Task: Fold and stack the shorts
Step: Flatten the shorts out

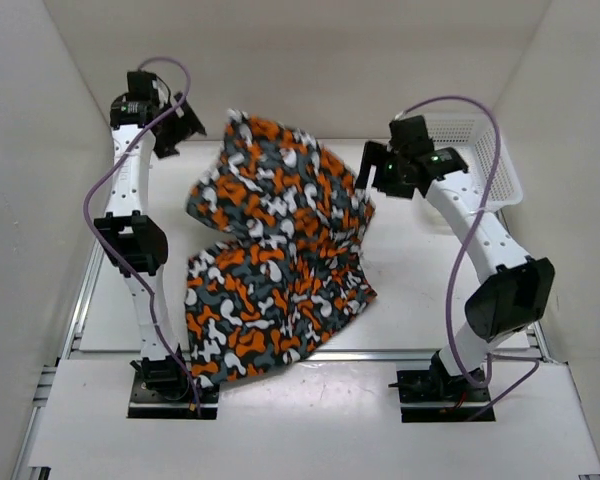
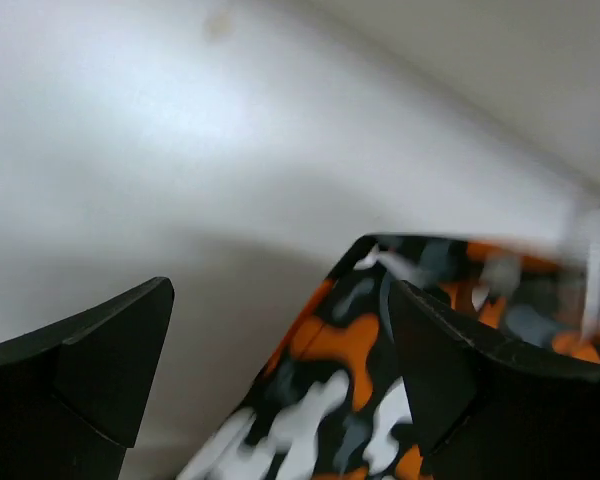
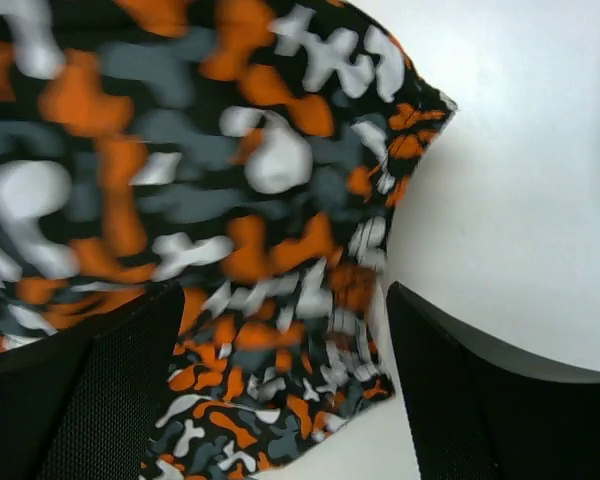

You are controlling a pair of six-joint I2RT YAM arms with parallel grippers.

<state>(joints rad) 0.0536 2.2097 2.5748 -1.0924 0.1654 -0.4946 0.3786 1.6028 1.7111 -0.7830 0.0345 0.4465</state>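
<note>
The camouflage shorts [image 1: 280, 250] are partly up in the air over the middle of the white table [image 1: 410, 290], their far part raised and rumpled. My left gripper [image 1: 192, 125] is at the shorts' far left corner, open; in the left wrist view the gripper [image 2: 280, 340] has its fingers wide apart, with a corner of the shorts [image 2: 350, 350] beyond them. My right gripper [image 1: 365, 175] is at the shorts' right edge, open; in the right wrist view the gripper [image 3: 285, 340] hangs over the blurred shorts [image 3: 180, 150] and holds nothing.
A white mesh basket [image 1: 480, 150] stands at the back right, behind the right arm. White walls close in the table on the left, back and right. The near hem of the shorts reaches the table's front edge by the left arm's base [image 1: 165, 385].
</note>
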